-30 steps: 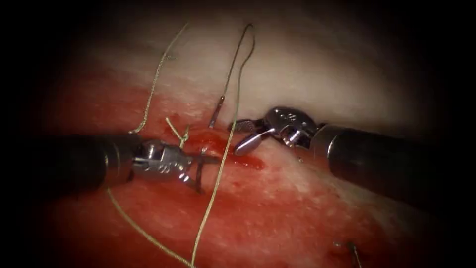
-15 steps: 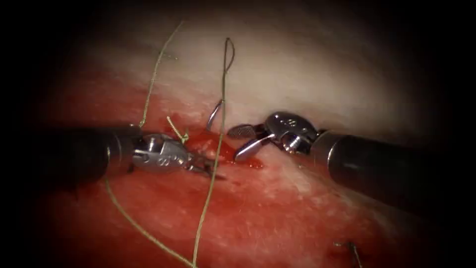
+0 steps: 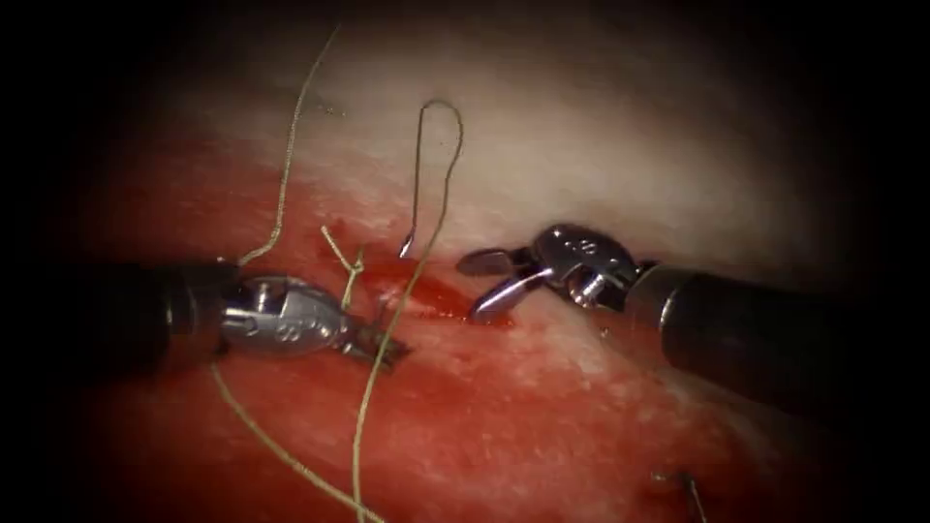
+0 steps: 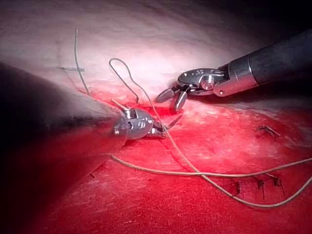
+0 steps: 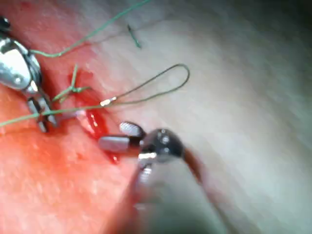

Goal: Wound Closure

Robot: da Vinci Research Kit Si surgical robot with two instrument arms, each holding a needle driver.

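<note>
Though the left tool (image 3: 381, 345) sits clamped together, what it grips is hard to read: likely the needle (image 3: 408, 244) near its point, left of the cut (image 3: 441, 291). The needle's tail stands out of the tissue (image 3: 601, 155) at the cut's upper edge. Thread (image 3: 360, 426) loops up from the tail, then trails down across the left jaws. Right tool (image 3: 473, 287) is spread apart, holding nothing, just right of the cut.

Handling, my guess:
- needle stiff, light, slick with red fluid (image 3: 484, 315)
- best held on the body behind the point, flat across the jaws
- thread limp, snags easily
- tissue soft, tears if levered
</note>
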